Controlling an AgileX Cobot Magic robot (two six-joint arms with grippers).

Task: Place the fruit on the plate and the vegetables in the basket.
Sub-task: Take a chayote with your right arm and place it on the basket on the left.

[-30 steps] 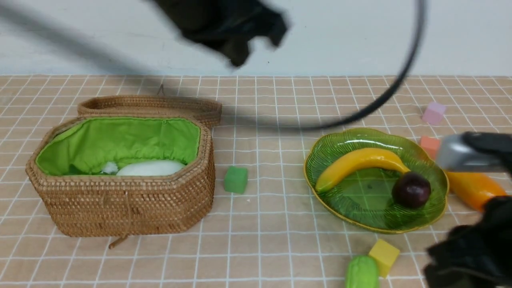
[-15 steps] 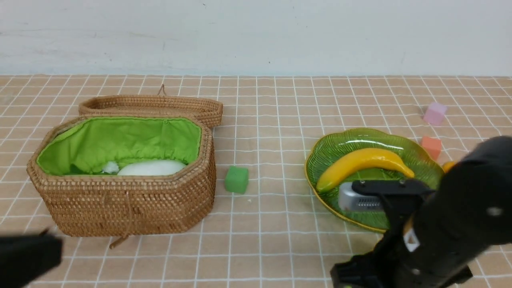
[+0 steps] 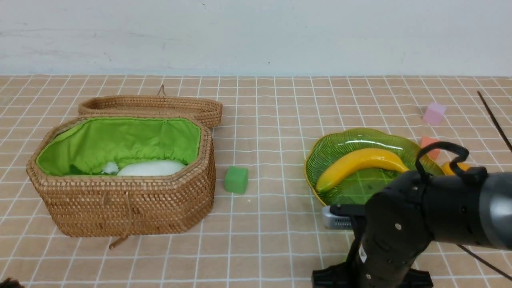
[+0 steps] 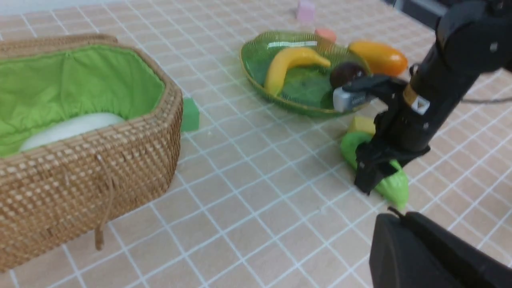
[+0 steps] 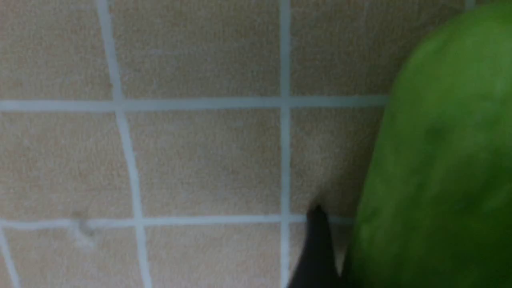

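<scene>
Our right gripper (image 4: 374, 178) sits low over the ridged green gourd (image 4: 396, 190), which lies on the table (image 4: 256, 168) beside the yellow cube (image 4: 362, 125), near the plate (image 4: 300, 86). We cannot tell how open its jaws are or if they hold the gourd. Our left gripper (image 4: 396, 224) is closed and empty.

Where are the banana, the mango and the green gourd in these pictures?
banana (image 3: 362, 163): front view, the middle of its curved body.
mango (image 4: 380, 58): left wrist view, the middle of its orange side.
gourd (image 4: 395, 186): left wrist view, the uncovered end nearest the camera.
</scene>
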